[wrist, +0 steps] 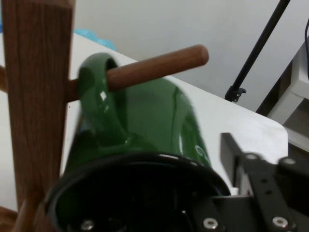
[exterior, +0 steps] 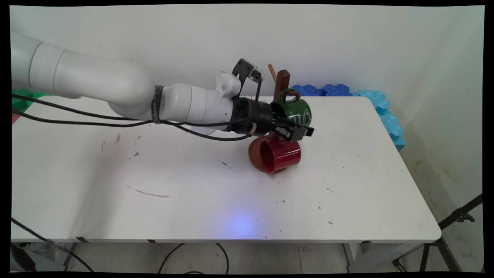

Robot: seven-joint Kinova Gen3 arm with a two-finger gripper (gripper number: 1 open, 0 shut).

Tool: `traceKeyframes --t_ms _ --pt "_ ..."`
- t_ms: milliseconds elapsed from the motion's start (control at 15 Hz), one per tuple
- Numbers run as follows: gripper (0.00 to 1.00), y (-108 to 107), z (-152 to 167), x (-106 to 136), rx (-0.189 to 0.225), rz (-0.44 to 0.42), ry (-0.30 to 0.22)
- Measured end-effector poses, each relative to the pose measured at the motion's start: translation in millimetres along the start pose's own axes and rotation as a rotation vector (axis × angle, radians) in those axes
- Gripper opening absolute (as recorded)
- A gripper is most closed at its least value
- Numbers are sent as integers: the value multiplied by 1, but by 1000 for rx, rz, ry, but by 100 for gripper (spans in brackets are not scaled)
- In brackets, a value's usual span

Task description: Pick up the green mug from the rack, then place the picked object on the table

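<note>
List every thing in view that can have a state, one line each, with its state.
green mug: hanging by its handle on a peg of the wooden mug tree, tilted, rim toward the claw.
red mug: hanging on the mug tree, over its base, opening toward the left.
wooden mug tree: upright, one peg through the green mug's handle.
claw: at the green mug's rim; open or shut cannot be told.
table: scuffed and marked.

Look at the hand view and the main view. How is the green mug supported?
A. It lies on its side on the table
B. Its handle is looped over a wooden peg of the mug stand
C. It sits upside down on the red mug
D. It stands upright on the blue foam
B: the green mug hangs with its handle around the wooden peg of the stand, above the red mug.
</note>
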Motion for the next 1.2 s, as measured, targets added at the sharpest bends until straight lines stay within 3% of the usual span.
traceKeyframes --t_ms 1200 --pt "0 21 -7 4 -61 62 54"
